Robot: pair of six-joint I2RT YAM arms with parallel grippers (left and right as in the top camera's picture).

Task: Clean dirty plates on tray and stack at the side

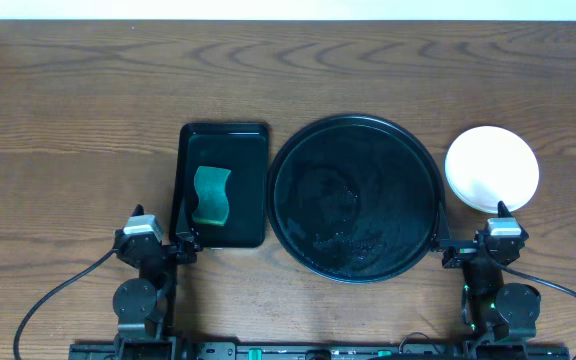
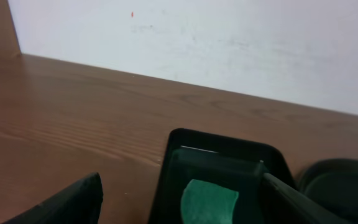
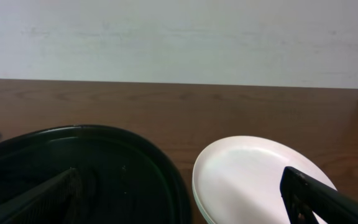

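The plates (image 1: 491, 168) sit in a stack on the table to the right of the round black tray (image 1: 356, 121), with a clean white one on top (image 3: 247, 171). The tray (image 3: 123, 168) holds no plates and glistens with wet streaks. At the near edge of the table, my right gripper (image 1: 470, 228) is open, with one finger over the tray's rim and the other by the plates (image 3: 179, 177). My left gripper (image 1: 160, 228) is open at the near left, holding nothing (image 2: 182, 186).
A green sponge (image 1: 211, 196) lies in a rectangular black tray (image 1: 253, 180) left of the round one. In the left wrist view the sponge (image 2: 209, 200) shows between my fingers. A white wall runs along the far table edge.
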